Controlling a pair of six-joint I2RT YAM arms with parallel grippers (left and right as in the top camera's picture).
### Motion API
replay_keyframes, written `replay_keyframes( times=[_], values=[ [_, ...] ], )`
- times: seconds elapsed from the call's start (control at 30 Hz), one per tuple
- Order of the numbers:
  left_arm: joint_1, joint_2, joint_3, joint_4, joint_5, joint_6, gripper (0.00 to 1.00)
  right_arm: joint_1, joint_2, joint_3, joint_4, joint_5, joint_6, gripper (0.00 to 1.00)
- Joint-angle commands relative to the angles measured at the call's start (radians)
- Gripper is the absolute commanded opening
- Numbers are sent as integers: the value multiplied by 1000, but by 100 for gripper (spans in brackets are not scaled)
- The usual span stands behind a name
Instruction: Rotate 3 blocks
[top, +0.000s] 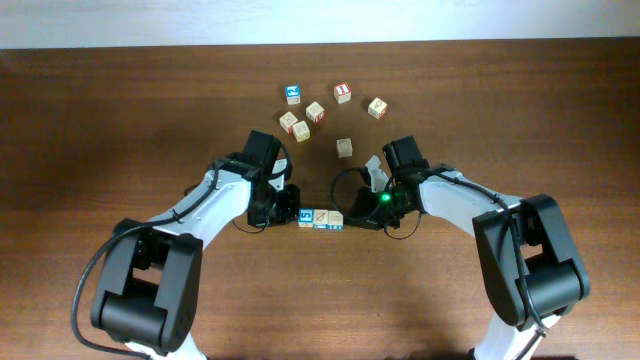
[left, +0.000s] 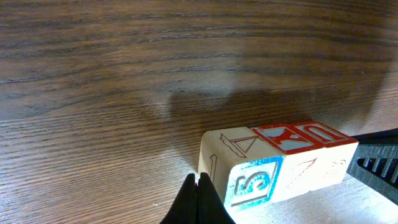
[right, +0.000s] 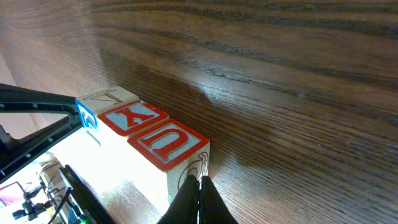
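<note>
Blocks (top: 320, 219) lie in one touching row; my left fingers (left: 208, 208) and right fingers (right: 189, 208), both closed and empty, sit at its ends. I judge the turn unfinished.

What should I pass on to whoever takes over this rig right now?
Left gripper: shut, tips at the blue-faced end of the three-block row.
Right gripper: shut, tips at the opposite, pale-topped end.
Blocks: touching in one line between the two grippers. The spare cubes lie apart, farther back.
Done: row bracketed end to end.
Left: the rotation. How far it has gone cannot be told.
</note>
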Motion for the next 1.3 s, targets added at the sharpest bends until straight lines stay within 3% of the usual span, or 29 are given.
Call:
replay_keyframes(
  times=[0.0,0.47,0.67,0.83,1.27],
  values=[
    [-2,14,-6,3,31,10,0,10,-16,-6,0,5,-10,4],
    [-1,14,-5,21,37,52,0,23,-31,-1,45,-68,-37,4],
    [-1,14,-5,21,37,51,0,60,-76,7,32,-16,-33,4],
    [-1,14,-5,21,37,52,0,163,-76,119,-90,170,-33,4],
    [-1,14,-5,22,37,51,0,218,-76,187,-103,193,-25,4]
  ],
)
